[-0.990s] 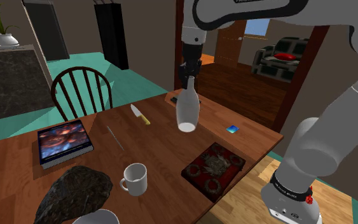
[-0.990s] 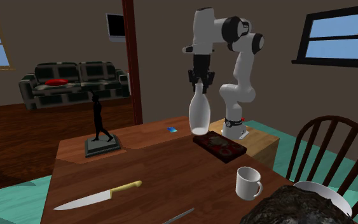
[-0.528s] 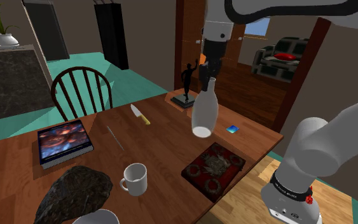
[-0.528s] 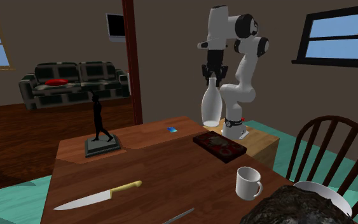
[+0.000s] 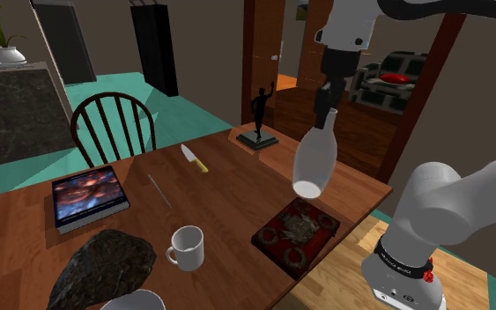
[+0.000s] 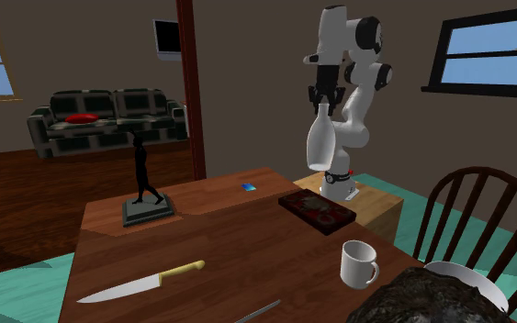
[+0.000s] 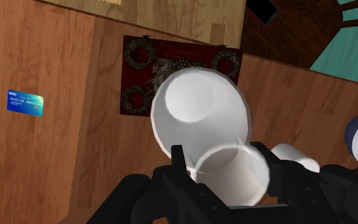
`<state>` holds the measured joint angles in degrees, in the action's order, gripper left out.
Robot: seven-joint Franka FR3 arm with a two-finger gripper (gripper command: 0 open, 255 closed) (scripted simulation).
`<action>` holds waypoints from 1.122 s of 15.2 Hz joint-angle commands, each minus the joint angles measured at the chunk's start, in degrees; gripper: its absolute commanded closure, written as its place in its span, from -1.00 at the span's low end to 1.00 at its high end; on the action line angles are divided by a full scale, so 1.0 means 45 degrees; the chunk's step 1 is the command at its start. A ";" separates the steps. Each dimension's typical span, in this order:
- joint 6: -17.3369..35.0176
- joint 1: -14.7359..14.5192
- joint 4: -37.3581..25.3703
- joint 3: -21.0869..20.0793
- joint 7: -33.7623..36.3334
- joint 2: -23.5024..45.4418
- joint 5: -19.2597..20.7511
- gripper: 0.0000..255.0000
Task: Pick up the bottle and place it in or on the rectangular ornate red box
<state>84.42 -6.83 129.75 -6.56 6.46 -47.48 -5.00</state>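
A white bottle (image 5: 314,158) hangs upright in the air, my gripper (image 5: 327,99) shut on its neck. In the shoulder view it hovers above the table's right part, just beyond the ornate red box (image 5: 295,231), which lies flat near the table edge by the stand. In the second exterior view the bottle (image 6: 318,142) hangs from the gripper (image 6: 321,99), high above and a little behind the box (image 6: 316,209). Looking down past the gripper (image 7: 228,167), the bottle's round base (image 7: 199,121) covers part of the red box (image 7: 139,70).
On the wooden table (image 5: 219,198) are a white mug (image 5: 187,247), a knife (image 5: 194,158), a black statuette (image 5: 260,114), a thick book (image 5: 88,195), a dark rock (image 5: 103,264) and a blue card (image 7: 25,102). A chair (image 5: 109,128) stands at the far side.
The arm has carried the bottle toward the shoulder view's right, from over the table's middle to near the red box. The statuette behind it has come into sight. The grip stayed shut.
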 commanded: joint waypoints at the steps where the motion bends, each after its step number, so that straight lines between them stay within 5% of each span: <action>1: -0.0043 -0.0039 0.0231 -0.0053 0.0068 -0.0272 -0.0057 1.00; 17: 0.2337 -0.0160 0.3485 -0.0251 0.0001 -0.1145 -0.0273 1.00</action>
<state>94.17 -7.51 144.59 -7.58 6.46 -52.50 -6.13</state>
